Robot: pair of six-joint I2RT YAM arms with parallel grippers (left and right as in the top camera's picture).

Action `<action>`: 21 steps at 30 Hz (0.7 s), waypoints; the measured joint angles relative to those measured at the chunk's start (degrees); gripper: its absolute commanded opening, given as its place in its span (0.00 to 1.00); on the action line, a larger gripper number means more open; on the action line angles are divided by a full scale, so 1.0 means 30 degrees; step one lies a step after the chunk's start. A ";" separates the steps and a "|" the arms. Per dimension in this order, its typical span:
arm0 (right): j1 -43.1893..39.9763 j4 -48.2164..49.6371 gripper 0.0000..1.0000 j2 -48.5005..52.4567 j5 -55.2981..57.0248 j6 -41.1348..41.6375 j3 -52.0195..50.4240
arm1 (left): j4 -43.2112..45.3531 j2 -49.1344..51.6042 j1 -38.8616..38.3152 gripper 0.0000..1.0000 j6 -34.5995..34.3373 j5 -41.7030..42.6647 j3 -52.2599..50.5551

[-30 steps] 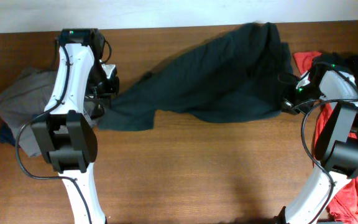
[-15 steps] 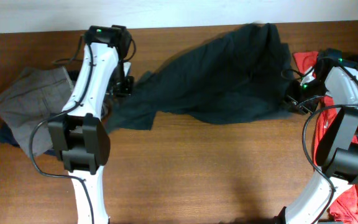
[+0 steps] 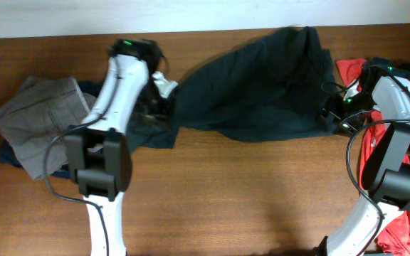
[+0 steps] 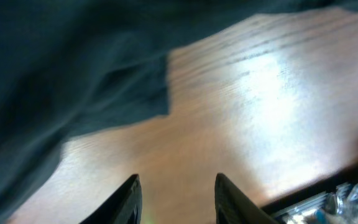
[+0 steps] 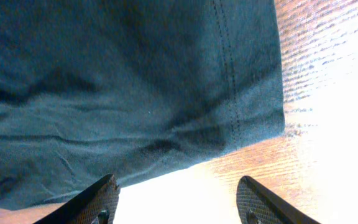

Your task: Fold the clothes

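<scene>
My left claw (image 4: 178, 200) is spread, nothing between its fingers, hovering over bare wood just beside dark folds of cloth. My right claw (image 5: 179, 205) is spread wide too and empty, just off the stitched hem of the dark T-shirt (image 3: 262, 85). I count one such shirt, lying crumpled across the back of the tabletop (image 3: 226, 199) between the two claws. One grey garment (image 3: 38, 121) lies at the left with a navy scrap (image 3: 4, 153) peeking from beneath it. Red cloth (image 3: 349, 70) is heaped along the right edge. The front of the tabletop shows bare wood.
</scene>
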 measured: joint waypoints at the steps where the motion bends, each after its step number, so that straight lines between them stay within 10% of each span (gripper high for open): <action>1: 0.0000 -0.0058 0.66 0.0000 0.0007 0.0007 0.0000 | 0.0663 0.0000 -0.0364 0.38 -0.0022 -0.0036 -0.0648; 13: 0.0000 -0.0270 0.67 0.0000 0.0007 0.0007 0.0007 | 0.6156 -0.0080 -0.1574 0.36 -0.0525 -0.2543 -0.6215; 18: 0.0000 -0.0321 0.67 0.0000 0.0007 0.0007 0.0015 | 0.7577 -0.0729 -0.1610 0.01 -0.0940 -0.3432 -0.7300; 21: 0.0000 -0.0437 0.67 0.0000 0.0015 -0.0015 0.0015 | 0.7839 -0.0882 -0.1537 0.01 -0.0947 -0.3818 -0.7533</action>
